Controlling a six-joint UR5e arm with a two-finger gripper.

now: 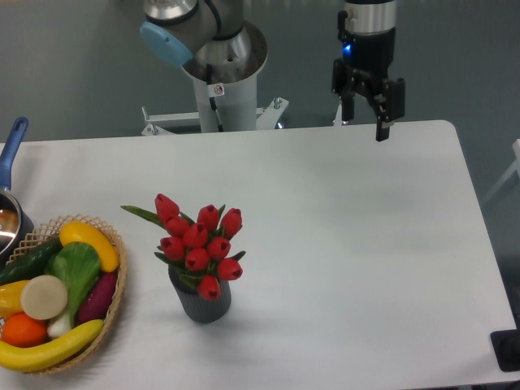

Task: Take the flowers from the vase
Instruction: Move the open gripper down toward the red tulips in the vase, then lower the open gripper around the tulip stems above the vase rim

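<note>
Flowers point(197, 244) in vase point(201, 299); hand point(363, 123) spread, far back; small base sticker unreadable.

No words, brands or numbers can be read anywhere; the only sign is a small round red-ringed sticker point(217, 89) on the arm's grey pedestal point(221, 101), and its symbol is too small to make out

Red tulip flowers point(199, 244) with green leaves rise from a dark grey ribbed vase point(201, 301) on a white table point(357, 244). A tan wicker basket point(114, 305) holds yellow, green, orange and purple produce.
</note>
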